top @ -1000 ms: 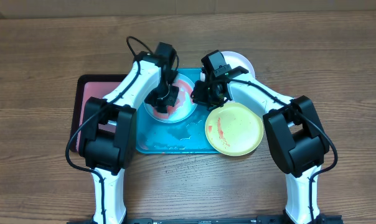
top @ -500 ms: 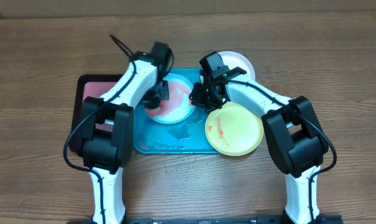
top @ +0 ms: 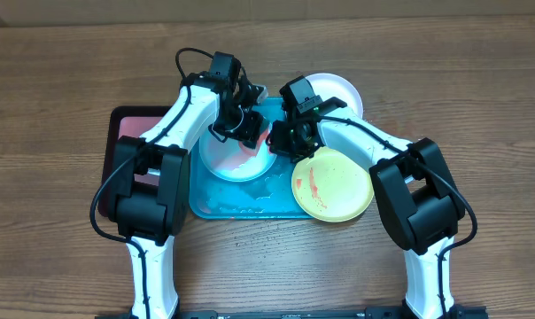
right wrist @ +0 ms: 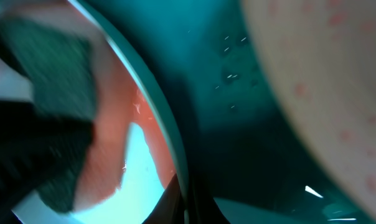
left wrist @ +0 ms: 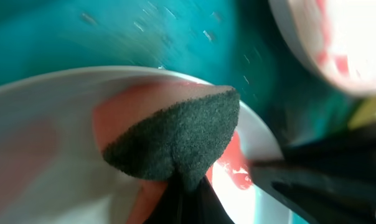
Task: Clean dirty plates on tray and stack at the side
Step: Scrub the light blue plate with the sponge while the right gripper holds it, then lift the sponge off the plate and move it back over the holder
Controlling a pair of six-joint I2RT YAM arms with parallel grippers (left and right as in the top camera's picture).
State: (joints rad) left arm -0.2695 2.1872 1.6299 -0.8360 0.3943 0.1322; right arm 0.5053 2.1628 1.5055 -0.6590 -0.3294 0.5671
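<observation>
Left pincer [left wrist: 188, 196] tight on coarse dark sponge [left wrist: 175, 134] against glossy red-smeared plate [left wrist: 38, 130].

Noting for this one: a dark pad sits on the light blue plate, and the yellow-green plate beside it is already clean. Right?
Not quite. The yellow-green plate carries red smears, as the overhead view shows. The dark pad is on the light blue plate, as stated.

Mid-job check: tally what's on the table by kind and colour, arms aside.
Light blue plate: 1
White plate: 1
Yellow-green plate: 1
Teal tray: 1
Pinkish-red tray: 1
Dark sponge: 1
Total: 6
</observation>
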